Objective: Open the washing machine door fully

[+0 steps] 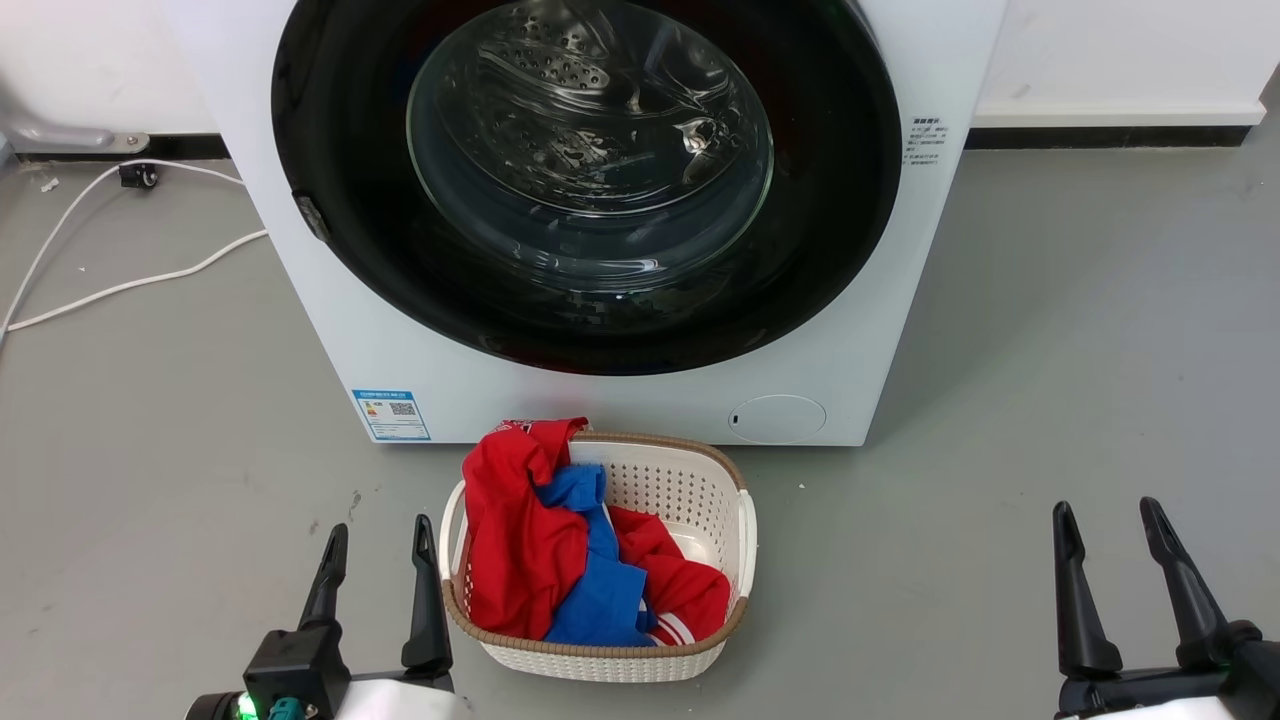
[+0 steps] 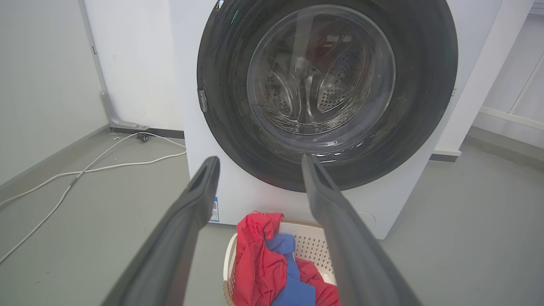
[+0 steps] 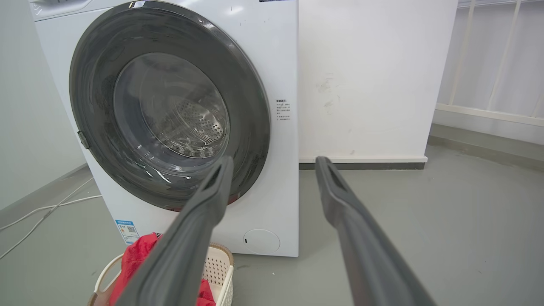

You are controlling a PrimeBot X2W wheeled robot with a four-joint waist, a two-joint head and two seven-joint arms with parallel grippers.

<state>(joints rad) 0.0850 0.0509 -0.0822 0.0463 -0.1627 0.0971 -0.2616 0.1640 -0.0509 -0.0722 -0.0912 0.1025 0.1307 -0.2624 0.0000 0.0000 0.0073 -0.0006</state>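
Head view: the large round glossy black door sat shut at upper centre on the big white washing machine; left gripper lower left and right gripper lower right gaped empty. Left wrist view: a small grey tab on its left rim looked the best hold. Right wrist view: it seemed stiff, heavy, slick, the glass fragile.

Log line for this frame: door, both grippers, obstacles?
door: shut against washing machine | left gripper: open, short of door | right gripper: open, short of door | laundry basket: on floor before machine, clothes inside
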